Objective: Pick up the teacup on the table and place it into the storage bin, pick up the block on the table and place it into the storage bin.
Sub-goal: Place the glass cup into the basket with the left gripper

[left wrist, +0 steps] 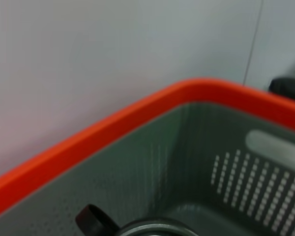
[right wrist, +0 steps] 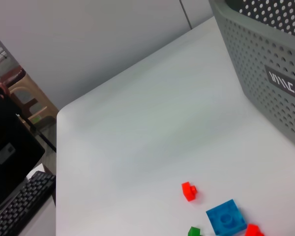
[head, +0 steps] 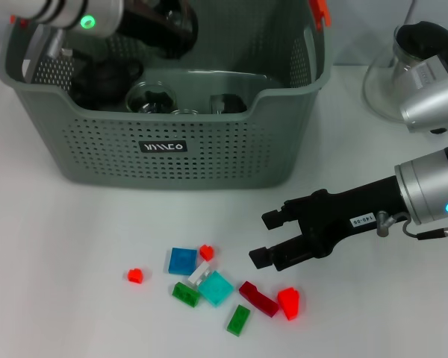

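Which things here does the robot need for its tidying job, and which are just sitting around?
Needed for the job:
- storage bin, with dark teaware already inside
- loose blocks, such as the blue block and dark red block
- right hand, open, by the blocks
- left arm, over the bin's back corner

Just lying about:
- glass jug on the table

Right arm [head: 433,195]: silver cylindrical shell, cyan-lit ring, thin grey cable at the wrist. Right gripper [head: 264,237]: matte black, white label with dark lettering. Left arm [head: 67,13]: silver with black bands, green-lit ring.
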### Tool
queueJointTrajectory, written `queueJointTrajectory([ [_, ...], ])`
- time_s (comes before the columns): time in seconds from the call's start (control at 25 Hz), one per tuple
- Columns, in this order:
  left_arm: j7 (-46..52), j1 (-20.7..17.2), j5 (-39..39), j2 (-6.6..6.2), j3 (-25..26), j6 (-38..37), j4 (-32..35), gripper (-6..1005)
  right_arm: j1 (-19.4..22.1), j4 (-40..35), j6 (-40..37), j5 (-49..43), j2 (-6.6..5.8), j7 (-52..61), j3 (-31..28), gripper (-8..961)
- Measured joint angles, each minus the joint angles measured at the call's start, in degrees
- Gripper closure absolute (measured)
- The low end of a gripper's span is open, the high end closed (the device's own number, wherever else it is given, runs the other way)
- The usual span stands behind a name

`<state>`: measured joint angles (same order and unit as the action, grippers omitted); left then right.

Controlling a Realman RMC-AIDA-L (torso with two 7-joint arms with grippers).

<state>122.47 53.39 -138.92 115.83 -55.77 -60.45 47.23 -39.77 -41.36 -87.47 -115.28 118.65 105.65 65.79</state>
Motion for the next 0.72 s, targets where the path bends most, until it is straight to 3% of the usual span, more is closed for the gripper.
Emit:
queueJointTrajectory([
  [0.4,2.0,1.6,-10.9,3.3,-1.9,3.4,-0.5,952,0.1,0.2,0.3,0.0,0.0,0.0,0.0,29],
  [0.72,2.2,2.1,-14.0,4.25,-2.1,3.5,-0.6,951,0.3,0.3,0.3,0.0,0.0,-0.1,0.0,29],
])
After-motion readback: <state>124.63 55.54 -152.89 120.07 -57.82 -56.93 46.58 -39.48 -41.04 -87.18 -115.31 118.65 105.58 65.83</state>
